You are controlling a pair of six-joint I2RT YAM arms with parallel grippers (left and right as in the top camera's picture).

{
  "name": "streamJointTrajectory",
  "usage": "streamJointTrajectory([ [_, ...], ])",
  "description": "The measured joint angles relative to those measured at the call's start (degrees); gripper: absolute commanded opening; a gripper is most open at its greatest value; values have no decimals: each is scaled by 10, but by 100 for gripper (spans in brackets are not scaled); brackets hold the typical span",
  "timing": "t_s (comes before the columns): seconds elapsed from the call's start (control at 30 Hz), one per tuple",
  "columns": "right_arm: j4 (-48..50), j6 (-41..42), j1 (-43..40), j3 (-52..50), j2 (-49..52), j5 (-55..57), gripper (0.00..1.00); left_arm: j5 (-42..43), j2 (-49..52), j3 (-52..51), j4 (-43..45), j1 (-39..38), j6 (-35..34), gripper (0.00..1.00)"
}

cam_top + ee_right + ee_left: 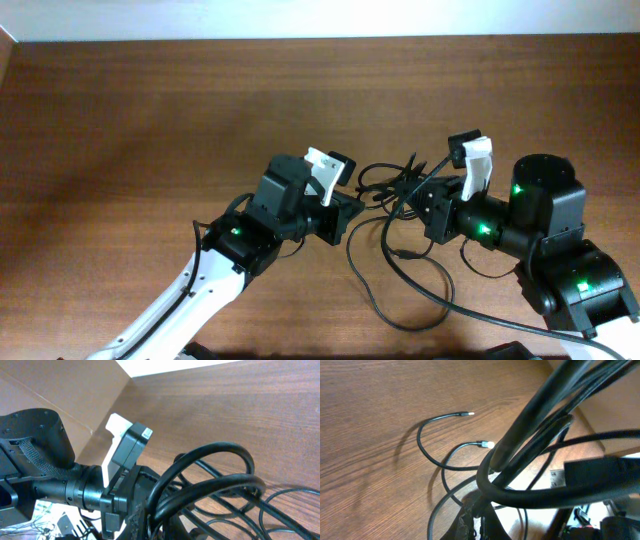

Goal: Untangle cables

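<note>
The cables (388, 188) are a knot of thin black cords lifted between my two grippers at the middle of the table. Loose loops trail from it toward the front (352, 258). My left gripper (346, 212) is shut on the left side of the bundle. In the left wrist view its jaws (481, 519) pinch cords of the bundle (535, 415), and two silvery plug tips (468, 413) (489, 445) lie on the wood beyond. My right gripper (424, 206) is shut on the right side. In the right wrist view its jaws (172, 521) hold the looped cords (220, 485).
The brown wooden table (150, 120) ends at a white wall at the back (300, 20). The left arm's wrist and white camera mount (125, 447) sit close to the left of the right gripper. A cardboard-coloured panel (75, 390) stands at the table's left side.
</note>
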Motion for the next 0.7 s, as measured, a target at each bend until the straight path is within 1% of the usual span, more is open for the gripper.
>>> streamJointTrajectory([
  [0.27, -79, -3, 0, 0, 0, -2, 4, -54, 0, 0, -5, 0, -7, 0],
  [0.37, -91, -3, 0, 0, 0, -2, 4, -78, 0, 0, -5, 0, -13, 0],
  [0.5, -107, -3, 0, 0, 0, -2, 4, -139, 0, 0, -5, 0, -16, 0],
  [0.53, -110, -3, 0, 0, 0, -2, 4, -151, 0, 0, -5, 0, -16, 8],
  [0.57, -116, -3, 0, 0, 0, -2, 4, -173, 0, 0, -5, 0, -16, 32],
  [0.67, -122, -5, 0, 0, -1, -2, 4, -237, 0, 0, -9, 1, -20, 35],
  [0.7, -123, -5, 0, 0, -2, -2, 4, -255, 0, 0, -9, 1, -20, 41],
])
